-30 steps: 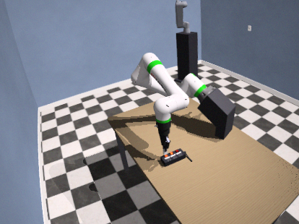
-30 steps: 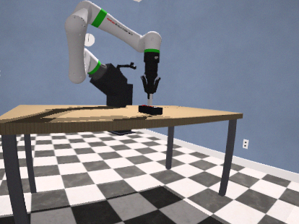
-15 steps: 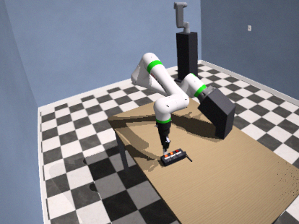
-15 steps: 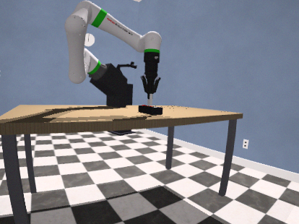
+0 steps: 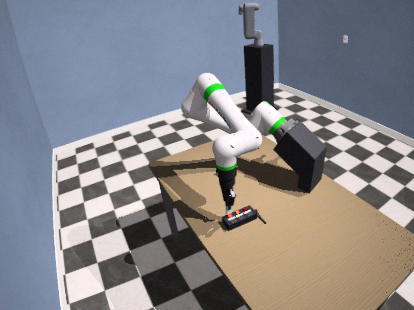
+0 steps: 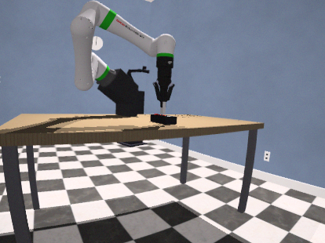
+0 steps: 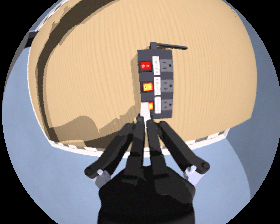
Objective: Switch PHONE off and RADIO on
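Top view: black strip (image 5: 241, 217) lies right way up on the tan table (image 5: 320, 228) near its 9 o'clock edge, red switches showing on top, and the arm (image 5: 235, 143) hangs straight down with the gripper (image 5: 230, 209) pinched shut on a thin white stick, tips at the strip's 10 o'clock end. Exterior view: gripper (image 6: 163, 110) points down with its tips at or just above the strip (image 6: 163, 118), contact unclear, dark pedestal (image 6: 125, 94) at 9 o'clock behind. Wrist view: the white stick held in the fingers reaches the nearest of three switches, strip (image 7: 156, 85) running toward 12 o'clock.
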`<state>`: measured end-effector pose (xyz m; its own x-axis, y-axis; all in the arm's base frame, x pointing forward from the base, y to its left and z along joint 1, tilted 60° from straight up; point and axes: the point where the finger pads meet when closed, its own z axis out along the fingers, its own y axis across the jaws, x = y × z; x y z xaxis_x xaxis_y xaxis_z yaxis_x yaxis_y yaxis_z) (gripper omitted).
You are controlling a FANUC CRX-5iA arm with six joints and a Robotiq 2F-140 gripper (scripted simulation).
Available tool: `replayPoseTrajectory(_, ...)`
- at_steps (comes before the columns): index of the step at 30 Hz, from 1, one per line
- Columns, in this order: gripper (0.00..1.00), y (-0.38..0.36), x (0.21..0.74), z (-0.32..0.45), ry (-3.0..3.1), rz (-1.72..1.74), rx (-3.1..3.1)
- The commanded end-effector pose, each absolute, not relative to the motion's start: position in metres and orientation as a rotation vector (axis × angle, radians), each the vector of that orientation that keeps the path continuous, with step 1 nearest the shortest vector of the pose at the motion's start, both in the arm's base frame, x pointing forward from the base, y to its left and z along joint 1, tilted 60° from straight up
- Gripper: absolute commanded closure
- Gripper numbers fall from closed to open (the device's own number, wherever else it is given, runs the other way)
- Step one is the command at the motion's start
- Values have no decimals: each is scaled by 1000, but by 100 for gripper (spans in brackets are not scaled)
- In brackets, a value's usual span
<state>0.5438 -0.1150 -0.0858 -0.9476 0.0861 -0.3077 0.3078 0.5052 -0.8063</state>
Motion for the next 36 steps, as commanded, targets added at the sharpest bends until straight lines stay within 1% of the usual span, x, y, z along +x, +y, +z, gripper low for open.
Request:
replayPoseTrajectory(1,100,-115,544,-86,2521,-1418,335)
replayPoseTrajectory(36,100,-122,545,-90,2521,-1418,335)
